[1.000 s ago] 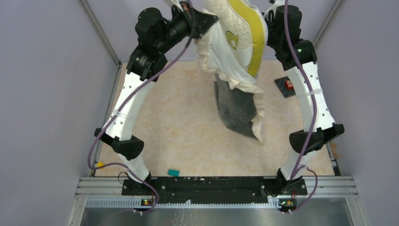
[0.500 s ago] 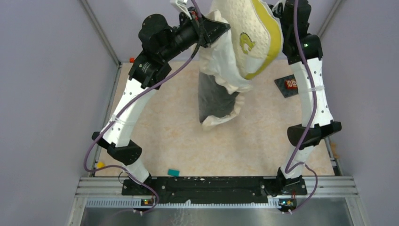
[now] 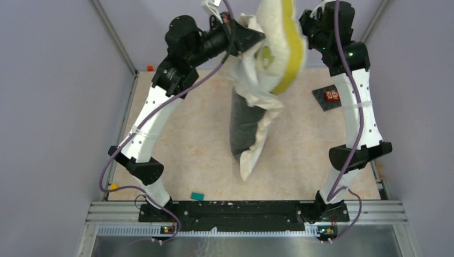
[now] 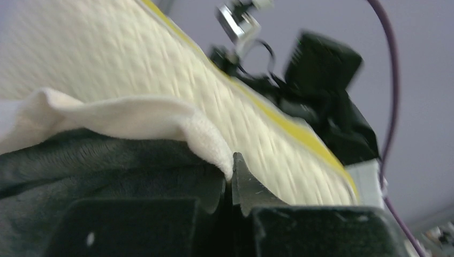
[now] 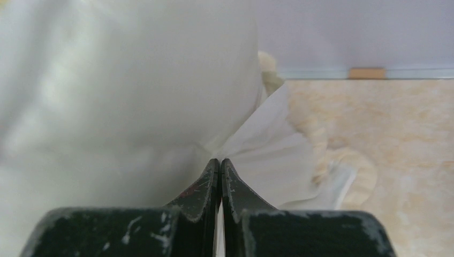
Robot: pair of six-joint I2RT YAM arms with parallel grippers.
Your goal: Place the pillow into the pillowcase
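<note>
Both arms hold the bundle high at the far end of the table. The pillow, quilted white with a yellow band, sits partly in the mouth of the pillowcase, which hangs down with its frilly border and dark grey inner side showing. My left gripper is shut on the pillowcase's cream edge, with the pillow just behind it. My right gripper is shut on thin white pillowcase fabric beside the frill.
A black card with a red label lies at the table's far right. A small teal piece and a yellow piece lie near the front edge. Grey walls close in the beige table on both sides.
The pillow has turned more edge-on between the grippers. The hanging pillowcase has swung and now dangles lower toward the table's middle. The left gripper has shifted right.
</note>
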